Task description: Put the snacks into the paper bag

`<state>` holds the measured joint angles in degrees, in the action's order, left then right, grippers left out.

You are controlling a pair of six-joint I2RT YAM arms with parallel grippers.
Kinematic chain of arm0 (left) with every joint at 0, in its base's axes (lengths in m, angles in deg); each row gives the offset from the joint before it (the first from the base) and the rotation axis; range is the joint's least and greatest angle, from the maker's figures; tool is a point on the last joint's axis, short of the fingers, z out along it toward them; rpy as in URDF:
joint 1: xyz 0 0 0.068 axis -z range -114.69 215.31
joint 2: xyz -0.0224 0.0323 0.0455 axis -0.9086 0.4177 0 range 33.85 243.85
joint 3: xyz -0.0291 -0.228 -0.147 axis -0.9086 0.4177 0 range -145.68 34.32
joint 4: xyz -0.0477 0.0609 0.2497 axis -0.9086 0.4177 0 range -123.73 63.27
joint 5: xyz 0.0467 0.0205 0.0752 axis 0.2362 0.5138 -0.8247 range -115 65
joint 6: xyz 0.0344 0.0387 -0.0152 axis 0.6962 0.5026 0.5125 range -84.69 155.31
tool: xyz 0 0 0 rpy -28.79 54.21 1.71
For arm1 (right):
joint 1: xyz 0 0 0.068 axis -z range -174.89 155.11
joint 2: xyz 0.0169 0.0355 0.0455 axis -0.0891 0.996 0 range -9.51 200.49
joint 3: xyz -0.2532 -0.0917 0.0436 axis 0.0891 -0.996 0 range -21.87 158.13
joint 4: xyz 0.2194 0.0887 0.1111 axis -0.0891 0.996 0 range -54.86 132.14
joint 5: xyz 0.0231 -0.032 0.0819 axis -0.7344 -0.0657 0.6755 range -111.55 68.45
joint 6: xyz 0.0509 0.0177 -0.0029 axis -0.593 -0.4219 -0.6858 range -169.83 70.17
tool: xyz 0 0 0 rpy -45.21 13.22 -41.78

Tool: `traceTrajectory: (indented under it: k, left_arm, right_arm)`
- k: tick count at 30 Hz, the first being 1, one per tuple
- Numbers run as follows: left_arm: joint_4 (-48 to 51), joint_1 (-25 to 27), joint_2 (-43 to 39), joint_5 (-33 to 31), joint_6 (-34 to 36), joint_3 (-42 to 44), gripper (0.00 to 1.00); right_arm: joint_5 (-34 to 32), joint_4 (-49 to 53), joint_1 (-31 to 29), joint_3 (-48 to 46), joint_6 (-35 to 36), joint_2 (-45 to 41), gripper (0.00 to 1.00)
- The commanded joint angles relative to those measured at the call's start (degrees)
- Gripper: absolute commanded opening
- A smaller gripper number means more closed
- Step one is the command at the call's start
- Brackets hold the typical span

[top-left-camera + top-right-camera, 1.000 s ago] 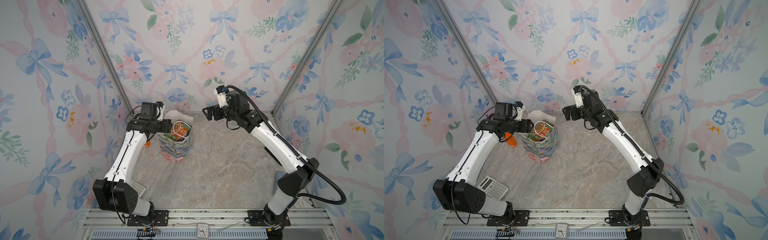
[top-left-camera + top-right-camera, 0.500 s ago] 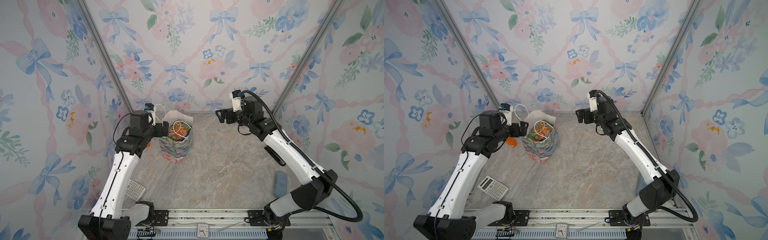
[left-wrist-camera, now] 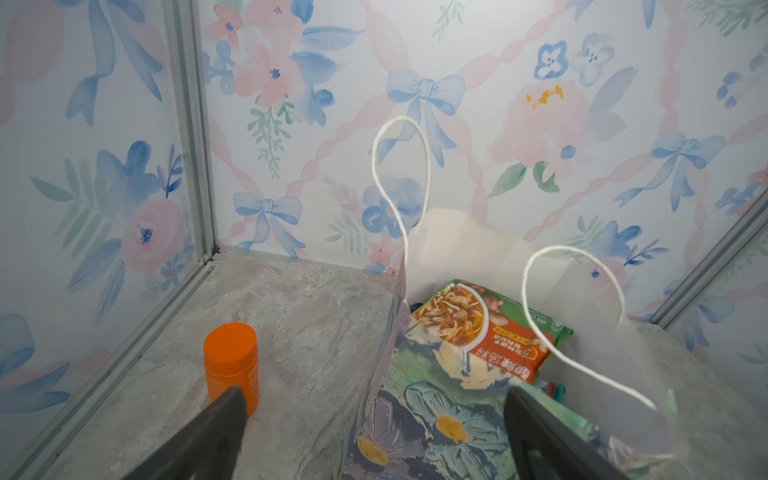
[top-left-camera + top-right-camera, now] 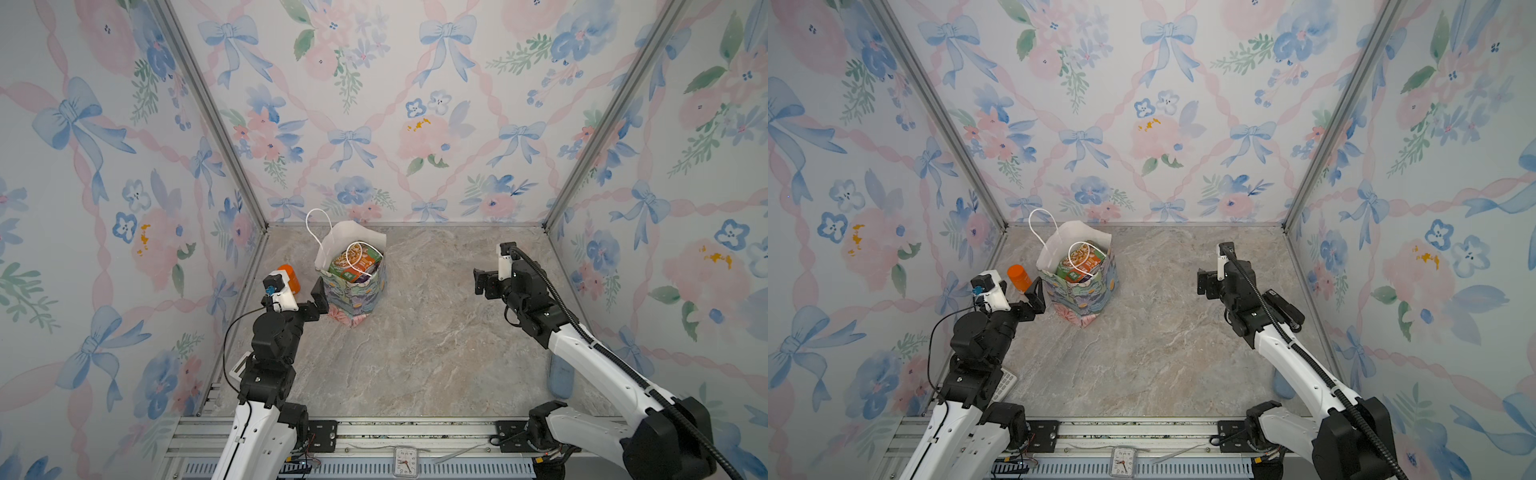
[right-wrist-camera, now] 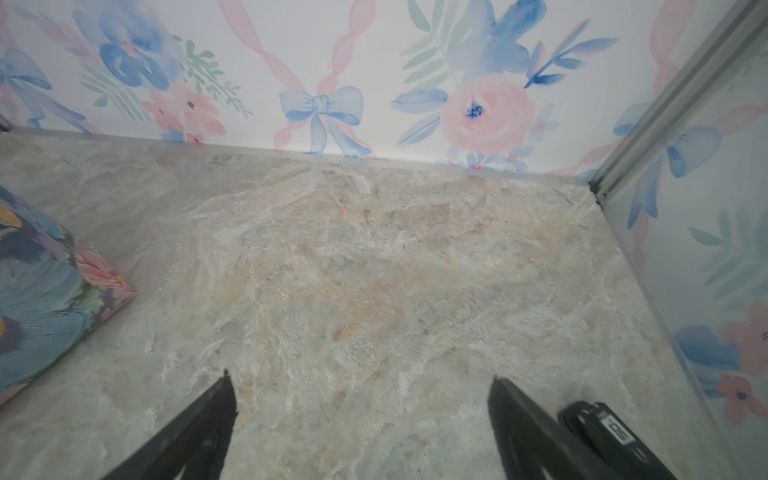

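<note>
both top views look steeply down from high above the front rail [image 4: 395,432], facing the back wall [image 4: 374,124], and share nearly the whole counter [image 4: 415,353]. the left wrist view sits close behind the left gripper [image 3: 372,390], facing the paper bag [image 3: 415,436]. the right wrist view, behind the right gripper [image 5: 360,376], faces the back-right corner [image 5: 598,187], sharing the bag's edge.
</note>
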<state>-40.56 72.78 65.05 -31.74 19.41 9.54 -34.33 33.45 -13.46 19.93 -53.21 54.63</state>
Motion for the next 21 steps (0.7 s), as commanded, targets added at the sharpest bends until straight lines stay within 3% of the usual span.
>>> traceTrajectory:
  k: [1,6,10,16,21]
  left_arm:
    - [-8.94,0.09,1.58,-3.5,1.18,4.49,0.98]
    - [-19.04,0.09,3.28,-7.3,4.01,13.29,0.98]
    - [-31.03,-0.42,6.99,-10.46,6.97,19.87,0.98]
    - [-37.32,-3.11,16.81,-6.64,9.22,19.55,0.98]
    - [-42.16,-4.76,24.02,-4.49,11.24,18.91,0.98]
  right_arm:
    - [-4.65,-14.41,1.2,-7.61,4.8,-2.05,0.97]
    - [-6.87,-23.51,2.31,-14.44,7.69,0.75,0.97]
    - [-7.38,-37.02,6.04,-21.07,7.68,5.42,0.96]
    - [-3.33,-55.94,9.1,-26.03,8.17,16.5,0.97]
    - [-3.95,-66.31,9.61,-27.29,7.95,24.47,0.96]
